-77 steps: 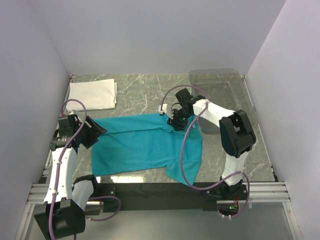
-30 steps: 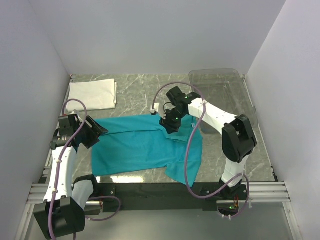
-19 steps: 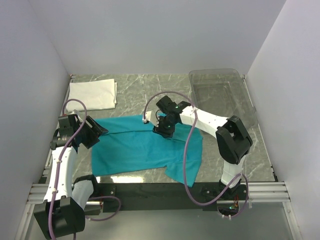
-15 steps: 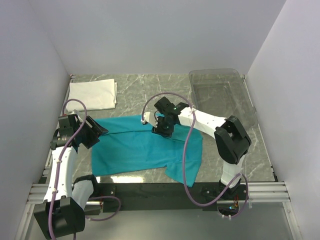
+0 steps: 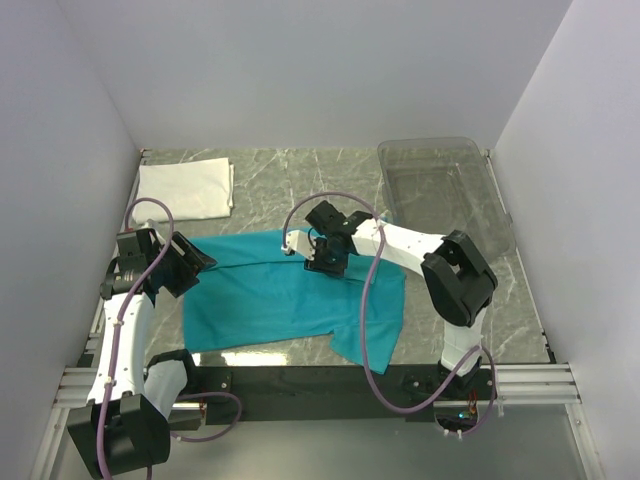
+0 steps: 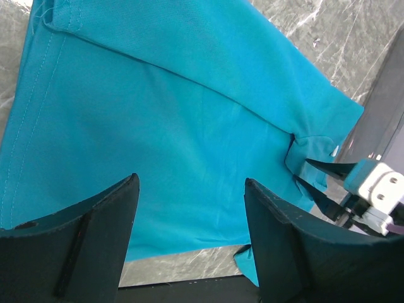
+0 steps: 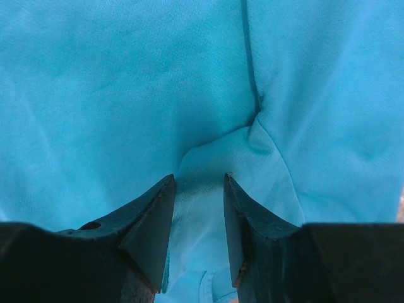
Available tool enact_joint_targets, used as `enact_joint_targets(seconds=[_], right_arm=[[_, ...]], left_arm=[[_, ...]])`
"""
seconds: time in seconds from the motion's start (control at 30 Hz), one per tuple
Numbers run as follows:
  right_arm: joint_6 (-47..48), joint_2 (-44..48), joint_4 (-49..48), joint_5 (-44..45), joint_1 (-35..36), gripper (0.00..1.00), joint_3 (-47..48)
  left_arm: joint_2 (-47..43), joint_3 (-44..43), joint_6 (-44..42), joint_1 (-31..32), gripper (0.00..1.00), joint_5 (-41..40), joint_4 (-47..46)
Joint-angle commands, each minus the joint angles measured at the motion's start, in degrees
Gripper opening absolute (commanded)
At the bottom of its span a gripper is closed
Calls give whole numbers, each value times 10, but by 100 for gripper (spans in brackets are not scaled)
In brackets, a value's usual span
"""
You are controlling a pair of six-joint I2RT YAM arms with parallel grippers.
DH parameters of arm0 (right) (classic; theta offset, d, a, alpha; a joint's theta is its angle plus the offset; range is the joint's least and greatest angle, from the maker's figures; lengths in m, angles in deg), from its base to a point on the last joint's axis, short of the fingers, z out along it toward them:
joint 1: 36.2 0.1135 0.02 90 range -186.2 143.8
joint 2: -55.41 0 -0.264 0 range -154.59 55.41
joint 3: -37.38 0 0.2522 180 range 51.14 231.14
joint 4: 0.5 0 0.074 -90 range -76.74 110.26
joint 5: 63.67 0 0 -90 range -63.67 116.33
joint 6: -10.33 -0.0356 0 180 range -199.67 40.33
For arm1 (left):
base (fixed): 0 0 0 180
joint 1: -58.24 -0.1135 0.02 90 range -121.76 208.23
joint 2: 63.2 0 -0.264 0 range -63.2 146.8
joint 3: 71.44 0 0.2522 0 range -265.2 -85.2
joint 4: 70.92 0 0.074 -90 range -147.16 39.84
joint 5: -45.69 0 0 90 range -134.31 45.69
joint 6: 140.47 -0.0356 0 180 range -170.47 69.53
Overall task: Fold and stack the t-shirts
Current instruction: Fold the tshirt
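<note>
The teal t-shirt [image 5: 280, 290] lies spread across the middle of the table, with one part hanging toward the front edge. The white t-shirt [image 5: 185, 188] sits folded at the back left. My right gripper [image 5: 325, 256] is down on the teal shirt's far edge. In the right wrist view its jaws [image 7: 199, 180] are closing over a raised fold of teal cloth [image 7: 208, 158]. The left wrist view shows that pucker [image 6: 302, 144] by the right fingers. My left gripper [image 6: 191, 182] hovers open over the shirt's left side [image 5: 195, 262], holding nothing.
A clear plastic bin [image 5: 440, 185] stands at the back right, just behind the right arm. Grey marble tabletop [image 5: 290, 190] shows between the two shirts. White walls close in on both sides, and a black rail [image 5: 300, 378] runs along the near edge.
My right gripper has slid left along the teal shirt's far edge, part open over the cloth. The left arm has stayed still and open.
</note>
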Motion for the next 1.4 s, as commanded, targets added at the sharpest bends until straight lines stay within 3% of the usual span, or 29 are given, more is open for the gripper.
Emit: enact_joint_targets(seconds=[0.0, 0.2, 0.3, 0.5, 0.53, 1.13, 1.23, 1.3, 1.37], right_arm=[[-9, -20, -10, 13, 7, 44, 2], [-13, -29, -17, 26, 13, 41, -2], [-19, -31, -22, 32, 14, 35, -4], [-28, -15, -21, 21, 11, 1, 0], [-33, -12, -19, 17, 9, 0, 4], [-73, -12, 75, -149, -61, 4, 72], [-67, -17, 101, -180, -62, 16, 83], [-47, -10, 123, -213, -61, 36, 87], [-26, -4, 147, -250, -61, 41, 92]], left_arm=[[-6, -4, -12, -2, 73, 13, -6], [-6, -4, -12, -2, 73, 13, -6], [-6, -4, -12, -2, 73, 13, -6], [-4, -4, -13, -3, 73, 14, -7], [-5, -4, -13, -2, 73, 14, -5], [-2, -5, -14, -2, 73, 15, -6], [-3, -5, -15, -3, 73, 15, -6], [-3, -4, -14, -2, 73, 15, -5], [-3, -4, -13, -3, 73, 15, -5]])
